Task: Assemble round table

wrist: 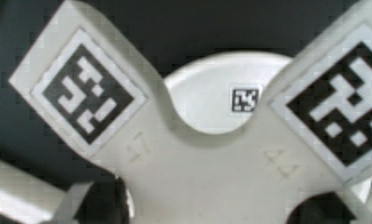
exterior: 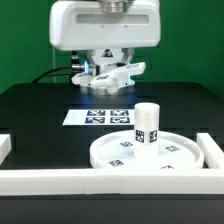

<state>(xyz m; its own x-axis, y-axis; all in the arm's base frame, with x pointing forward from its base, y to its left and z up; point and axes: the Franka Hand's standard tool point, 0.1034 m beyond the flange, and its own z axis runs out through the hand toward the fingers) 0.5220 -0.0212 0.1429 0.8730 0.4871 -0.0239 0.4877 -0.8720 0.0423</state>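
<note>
My gripper hangs above the back of the table, shut on the white cross-shaped base, which is lifted clear of the surface. In the wrist view two arms of the base with large square tags fill the picture, and the dark fingers clamp its body on both sides of the gripper. The round disc lies at the front, towards the exterior view's right. The short leg stands upright on it. Between the base's arms a round white part with one small tag shows below.
The marker board lies flat on the black table under and in front of the gripper. White border rails run along the front, the exterior view's left and the exterior view's right, close around the disc.
</note>
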